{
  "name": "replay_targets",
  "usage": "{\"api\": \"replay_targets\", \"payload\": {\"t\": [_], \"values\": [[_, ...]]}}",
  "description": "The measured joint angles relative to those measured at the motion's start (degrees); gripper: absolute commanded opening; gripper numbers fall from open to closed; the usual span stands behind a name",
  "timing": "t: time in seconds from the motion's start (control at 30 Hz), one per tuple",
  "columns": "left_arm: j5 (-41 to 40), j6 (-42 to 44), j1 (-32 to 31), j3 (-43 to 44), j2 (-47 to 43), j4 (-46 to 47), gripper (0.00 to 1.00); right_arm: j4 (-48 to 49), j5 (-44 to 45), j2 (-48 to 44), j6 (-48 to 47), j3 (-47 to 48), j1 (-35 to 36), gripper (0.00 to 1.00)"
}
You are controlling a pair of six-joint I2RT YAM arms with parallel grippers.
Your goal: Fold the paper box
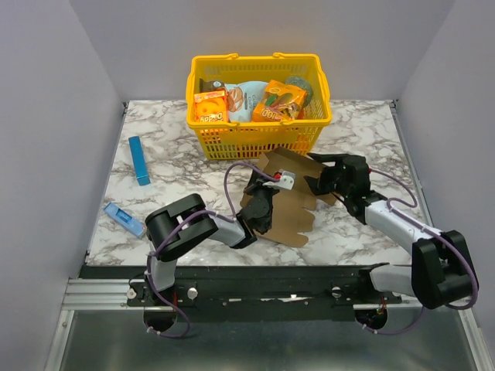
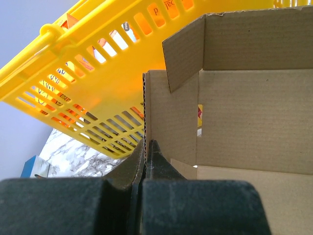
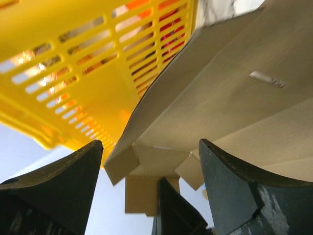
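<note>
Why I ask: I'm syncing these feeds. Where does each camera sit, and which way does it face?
Top external: above and behind the bases, looking down on table, paper box and yellow basket; left arm, right arm show.
Left wrist: faces the yellow basket along the left gripper, shut on the paper box.
Right wrist: low, faces the yellow basket past the paper box; open right gripper shows.
Shared: all three see box and basket.

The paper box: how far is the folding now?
Done: some walls of the paper box stand up, one flap bent inward. In hand: the left tool pinches a wall edge; the right tool is open at the opposite side. Left: the flat notched part at the near side is not yet folded.
</note>
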Motion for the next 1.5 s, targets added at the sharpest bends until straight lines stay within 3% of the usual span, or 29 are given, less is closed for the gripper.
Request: {"api": "replay_targets", "payload": {"t": [0.27,0.47,0.67,0.77,0.8,0.87,1.07,1.2,1.5], "values": [[1.49,-0.22,0.00,-0.70,-0.76,0.00,0.00,0.74,0.92,5.27,5.07,0.00,-0.85,0.81],[2.91,-0.24,0.00,-1.70,-0.90,-0.02,0.03,0.90,1.68,6.58,5.49,1.20,-1.20,0.56],[4.68,-1.01,0.00,-3.17,-1.09,0.00,0.32,0.85,1.88,6.71,4.72,1.97,-1.31,0.29],[5.40,-1.20,0.00,-4.35,-1.31,0.02,0.66,0.83,1.92,6.58,4.55,1.97,-1.42,0.20],[5.57,-1.53,0.00,-4.66,-1.36,0.09,0.84,0.83,1.92,6.45,4.44,1.97,-1.42,0.17],[6.05,-1.33,0.00,-5.44,-1.60,-0.02,0.99,0.81,1.95,5.95,4.11,2.01,-1.42,0.16],[9.31,-3.13,0.09,-8.07,-5.16,-0.48,0.99,0.94,1.95,2.95,3.21,2.05,-1.46,0.13],[15.08,-8.50,1.49,-11.30,-13.49,-1.77,0.99,2.23,1.97,0.42,1.09,2.05,-1.46,0.10],[43.71,-27.34,10.21,-11.30,-36.15,-26.95,0.99,9.09,1.95,-1.03,-11.50,1.31,-1.46,0.06]]}}
